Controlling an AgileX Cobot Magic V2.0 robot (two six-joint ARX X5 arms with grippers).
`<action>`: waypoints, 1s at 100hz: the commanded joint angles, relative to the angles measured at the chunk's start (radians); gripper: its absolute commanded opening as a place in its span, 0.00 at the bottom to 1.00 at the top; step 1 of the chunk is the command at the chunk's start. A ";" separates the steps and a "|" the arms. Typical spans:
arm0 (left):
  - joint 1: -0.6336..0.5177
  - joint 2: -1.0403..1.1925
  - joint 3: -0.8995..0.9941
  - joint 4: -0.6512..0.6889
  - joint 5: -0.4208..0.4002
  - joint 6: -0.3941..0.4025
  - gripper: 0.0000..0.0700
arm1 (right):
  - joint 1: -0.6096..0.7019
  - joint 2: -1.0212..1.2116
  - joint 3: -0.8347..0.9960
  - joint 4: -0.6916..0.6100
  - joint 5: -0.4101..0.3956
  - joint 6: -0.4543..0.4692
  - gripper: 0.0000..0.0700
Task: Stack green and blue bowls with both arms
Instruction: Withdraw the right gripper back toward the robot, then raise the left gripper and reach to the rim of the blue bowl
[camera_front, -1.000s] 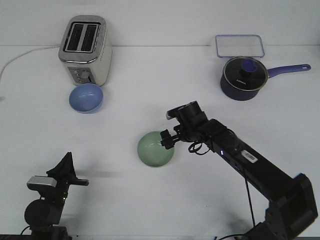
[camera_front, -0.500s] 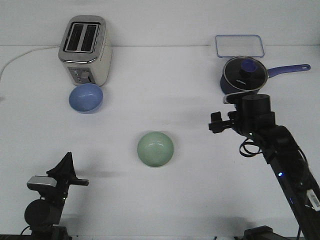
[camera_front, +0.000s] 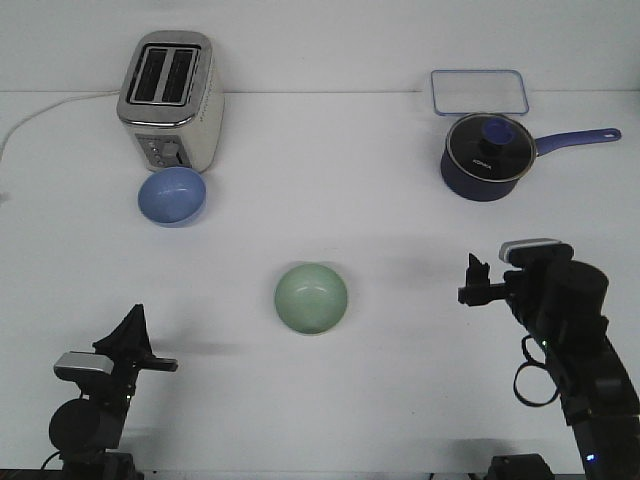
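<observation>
The right gripper (camera_front: 474, 282) has drawn back to the near right, its fingers apparently released, leaving the green bowl (camera_front: 311, 297) mid-tabletop, so the far-left blue bowl (camera_front: 172, 195) awaits the left gripper (camera_front: 133, 330), fingers shut.

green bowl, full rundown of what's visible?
The green bowl is small, round, pale mint and glossy, looking like glazed ceramic or plastic. It sits upright and empty on the white table, near the middle of the front view. Nothing touches it: the right gripper is well off to its side, and the blue bowl sits apart by the toaster.
</observation>
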 joint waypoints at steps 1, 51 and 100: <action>0.001 -0.002 -0.019 0.010 -0.002 0.008 0.01 | 0.001 -0.043 -0.070 0.050 0.003 -0.003 0.73; 0.001 -0.002 -0.019 0.010 -0.002 0.008 0.01 | 0.003 -0.363 -0.459 0.404 0.032 0.051 0.73; 0.001 -0.002 -0.019 0.010 -0.002 0.008 0.02 | 0.003 -0.362 -0.458 0.455 0.039 0.050 0.73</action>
